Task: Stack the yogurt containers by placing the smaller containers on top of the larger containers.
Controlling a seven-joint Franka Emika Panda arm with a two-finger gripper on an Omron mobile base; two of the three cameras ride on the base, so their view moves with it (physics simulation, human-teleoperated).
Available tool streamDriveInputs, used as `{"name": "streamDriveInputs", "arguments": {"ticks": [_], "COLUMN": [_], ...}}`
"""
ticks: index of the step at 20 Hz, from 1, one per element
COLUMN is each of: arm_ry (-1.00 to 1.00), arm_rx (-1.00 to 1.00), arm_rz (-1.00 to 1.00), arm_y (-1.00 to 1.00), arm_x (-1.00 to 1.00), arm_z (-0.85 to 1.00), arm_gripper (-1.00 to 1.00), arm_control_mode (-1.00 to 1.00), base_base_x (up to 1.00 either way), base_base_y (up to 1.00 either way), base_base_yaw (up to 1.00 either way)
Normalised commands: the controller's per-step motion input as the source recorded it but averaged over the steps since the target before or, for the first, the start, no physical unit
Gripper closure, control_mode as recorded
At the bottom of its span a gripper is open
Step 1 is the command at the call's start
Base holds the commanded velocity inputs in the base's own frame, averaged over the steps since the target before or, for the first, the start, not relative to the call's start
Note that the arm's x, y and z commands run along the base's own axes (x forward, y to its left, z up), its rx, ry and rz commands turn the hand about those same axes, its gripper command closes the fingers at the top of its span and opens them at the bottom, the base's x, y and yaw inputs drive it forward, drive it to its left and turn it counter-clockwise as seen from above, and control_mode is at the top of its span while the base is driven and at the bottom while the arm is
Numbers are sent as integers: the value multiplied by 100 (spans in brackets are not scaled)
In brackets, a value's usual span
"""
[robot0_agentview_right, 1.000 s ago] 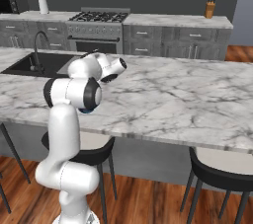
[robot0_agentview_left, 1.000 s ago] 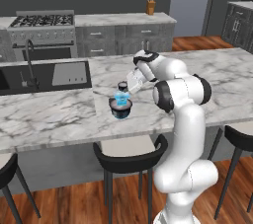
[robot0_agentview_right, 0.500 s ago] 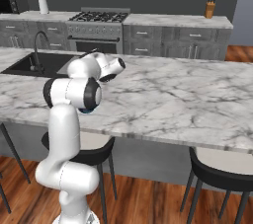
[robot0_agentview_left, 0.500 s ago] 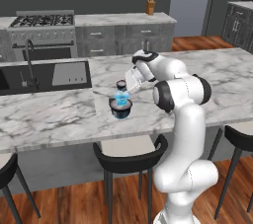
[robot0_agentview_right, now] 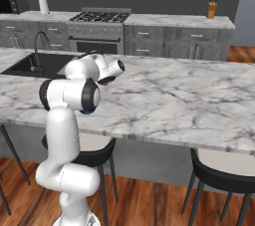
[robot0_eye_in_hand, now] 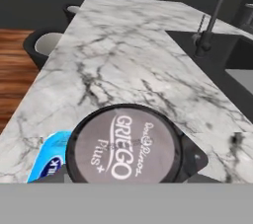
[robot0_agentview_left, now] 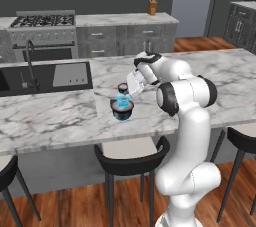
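Note:
The wide dark tub point(robot0_agentview_left: 122, 113) stands on the marble counter point(robot0_agentview_left: 60, 116) near its front edge, with the light-blue cup point(robot0_agentview_left: 121, 102) resting on top of it. My gripper point(robot0_agentview_left: 125, 88) reaches in from the right and is shut on the tiny dark cup point(robot0_agentview_left: 122, 89), which it holds above and a little behind the blue cup; I cannot tell whether the two touch. In the hand view the tiny cup's grey-brown lid point(robot0_eye_in_hand: 123, 146) sits close below the camera. The blue cup's rim point(robot0_eye_in_hand: 49, 156) shows under it at the left. My fingertips are hidden by the cup.
A black sink point(robot0_agentview_left: 45, 76) with a tall faucet point(robot0_agentview_left: 31, 63) lies left of the stack, and the faucet point(robot0_eye_in_hand: 213, 18) also shows at the hand view's upper right. Black stools point(robot0_agentview_left: 130, 156) stand under the counter's front edge. A stove point(robot0_agentview_left: 42, 21) and knife block point(robot0_agentview_left: 152, 7) line the back wall.

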Motion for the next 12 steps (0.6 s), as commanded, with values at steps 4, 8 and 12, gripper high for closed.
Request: {"name": "streamDriveInputs", "arguments": {"ticks": [4, 8, 12], "arm_ry": [0, 0, 0], "arm_rx": [0, 0, 0], "arm_rz": [0, 0, 0], "arm_y": [0, 0, 0], "arm_x": [-30, -6, 1], "arm_z": [0, -3, -11], "arm_gripper": [100, 100, 100], "arm_control_mode": [-100, -100, -100], "base_base_x": [0, 0, 0], "base_base_y": [0, 0, 0], "base_base_yaw": [0, 0, 0]}}
